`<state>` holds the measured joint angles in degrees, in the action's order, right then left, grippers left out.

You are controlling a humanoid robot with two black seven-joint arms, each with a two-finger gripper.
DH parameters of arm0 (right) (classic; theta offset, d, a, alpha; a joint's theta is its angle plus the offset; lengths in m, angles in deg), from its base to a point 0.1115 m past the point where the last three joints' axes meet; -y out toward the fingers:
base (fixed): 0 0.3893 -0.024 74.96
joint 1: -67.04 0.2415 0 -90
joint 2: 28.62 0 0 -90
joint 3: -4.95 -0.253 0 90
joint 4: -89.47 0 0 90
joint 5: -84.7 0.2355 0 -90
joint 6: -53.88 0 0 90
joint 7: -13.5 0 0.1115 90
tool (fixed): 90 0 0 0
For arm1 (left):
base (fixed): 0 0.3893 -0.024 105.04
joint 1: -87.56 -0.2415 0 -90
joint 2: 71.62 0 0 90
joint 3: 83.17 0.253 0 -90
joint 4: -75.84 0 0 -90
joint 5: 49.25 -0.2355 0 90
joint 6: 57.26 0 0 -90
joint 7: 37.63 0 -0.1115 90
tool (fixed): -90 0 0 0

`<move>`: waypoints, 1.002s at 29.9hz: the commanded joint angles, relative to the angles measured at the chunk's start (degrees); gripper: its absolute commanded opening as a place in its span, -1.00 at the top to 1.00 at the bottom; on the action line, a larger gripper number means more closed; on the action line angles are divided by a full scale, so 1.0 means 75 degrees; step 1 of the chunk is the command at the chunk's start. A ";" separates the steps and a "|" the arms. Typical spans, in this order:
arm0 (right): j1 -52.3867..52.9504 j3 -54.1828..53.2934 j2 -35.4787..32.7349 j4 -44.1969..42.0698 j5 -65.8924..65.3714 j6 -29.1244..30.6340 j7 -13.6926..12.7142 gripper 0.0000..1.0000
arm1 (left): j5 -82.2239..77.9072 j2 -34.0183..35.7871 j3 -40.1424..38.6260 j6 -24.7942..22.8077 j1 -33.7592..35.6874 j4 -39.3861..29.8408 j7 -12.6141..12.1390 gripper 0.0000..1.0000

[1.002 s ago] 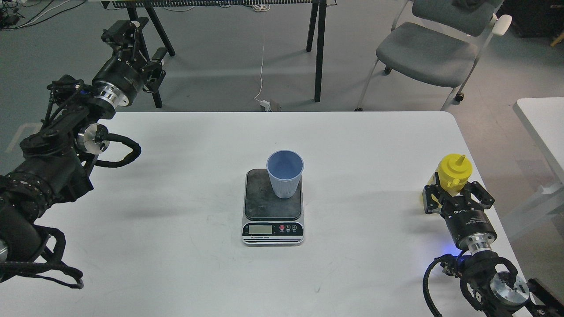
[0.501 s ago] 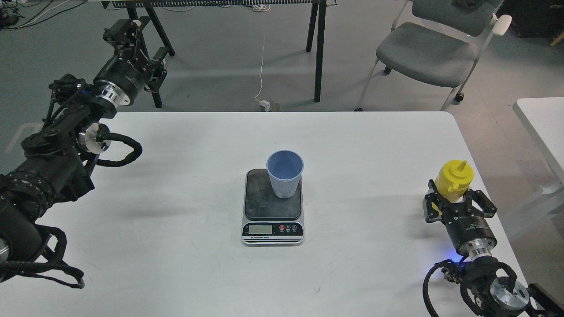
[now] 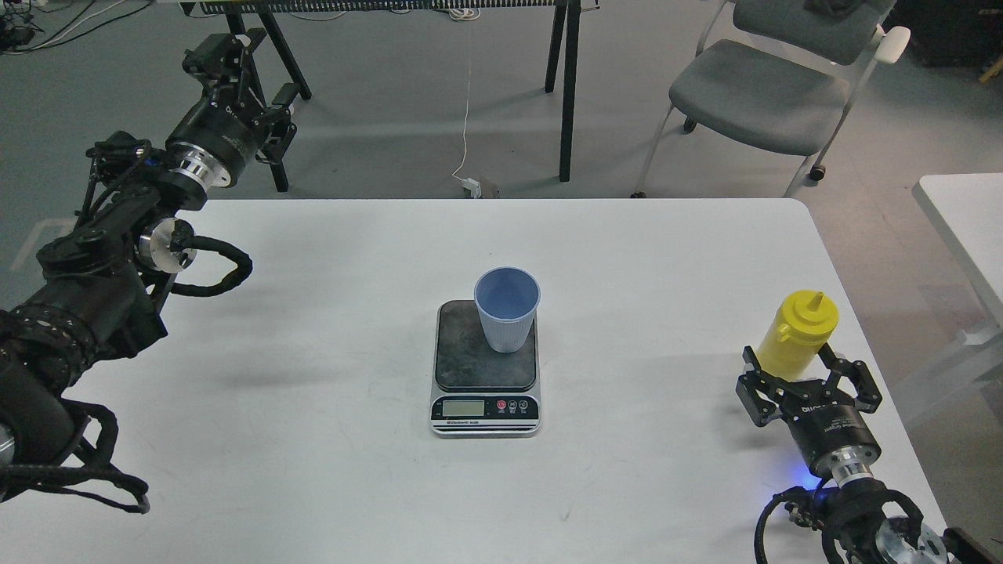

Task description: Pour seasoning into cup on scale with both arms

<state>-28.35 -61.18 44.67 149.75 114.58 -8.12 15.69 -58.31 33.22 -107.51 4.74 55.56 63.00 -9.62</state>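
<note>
The light blue ribbed cup (image 3: 507, 310) stands upright on the back right part of the dark platform of the scale (image 3: 470, 360), mid-table. The yellow seasoning bottle (image 3: 795, 337) stands upright on the table near the right edge. My right gripper (image 3: 802, 368) is open just in front of it; its fingers are spread to either side of the bottle's base and show no contact with it. The gripper hides the bottle's foot. My left gripper (image 3: 244, 84) is open and empty, raised beyond the table's far left corner.
The white table (image 3: 313, 392) ends close to the right of the bottle. A grey chair (image 3: 764, 90) and black trestle legs (image 3: 568, 86) stand on the floor behind. A second white table (image 3: 968, 219) is at the far right.
My right gripper opened off the seasoning bottle and drew back toward me. The bottle, first slightly tilted in the grip, now stands free on the table. The left arm barely moved.
</note>
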 commanded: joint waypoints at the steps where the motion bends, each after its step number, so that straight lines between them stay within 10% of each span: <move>1: -0.0569 -0.0030 -0.0243 0.0317 0.0000 0.0000 0.0002 -0.98 | 0.0001 -0.0010 -0.0001 0.0000 0.0037 0.0000 -0.0001 -0.55; 19: -0.1438 -0.0335 -0.2421 0.0799 -0.0023 0.0000 0.0037 -0.98 | 0.0001 0.0083 -0.0001 0.0000 -0.0022 0.0000 -0.0001 -0.55; 30: 0.0434 -0.0312 -0.4766 -0.2258 -0.1661 0.0000 0.0002 -0.98 | 0.0001 0.0013 -0.0001 0.0000 -0.0045 -0.0012 -0.0001 -0.57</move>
<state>-31.09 -63.65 12.46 138.70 108.06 -8.12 15.67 -58.30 33.48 -107.52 4.74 55.25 62.95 -9.62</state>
